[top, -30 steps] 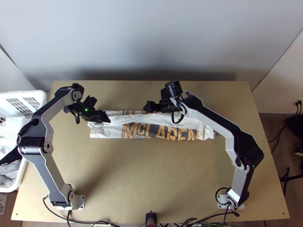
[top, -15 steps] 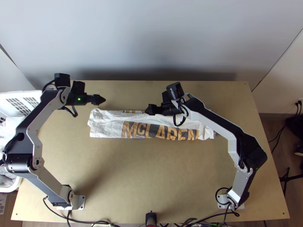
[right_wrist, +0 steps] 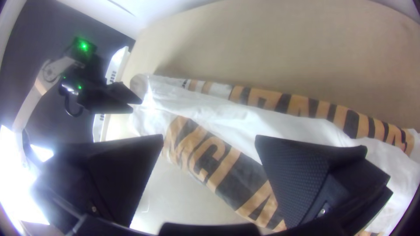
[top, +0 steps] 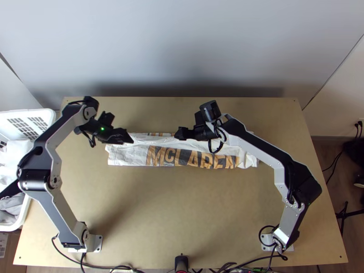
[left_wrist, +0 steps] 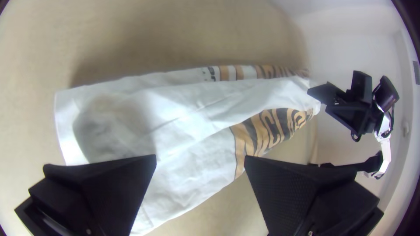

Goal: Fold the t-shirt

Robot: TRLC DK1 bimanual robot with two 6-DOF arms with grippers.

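T-shirt [top: 132,157], one; two claws [top: 177,133] parted, seemingly above.

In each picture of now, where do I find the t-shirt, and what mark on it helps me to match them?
Top view: t-shirt, a narrow strip across the table's far half.
Left wrist view: beyond and between the left gripper's open jaws.
Right wrist view: likewise at the right gripper.
Shared landmark: orange lettering.

The left hand [top: 130,138] has swung back over the left end of the shirt [top: 129,157].
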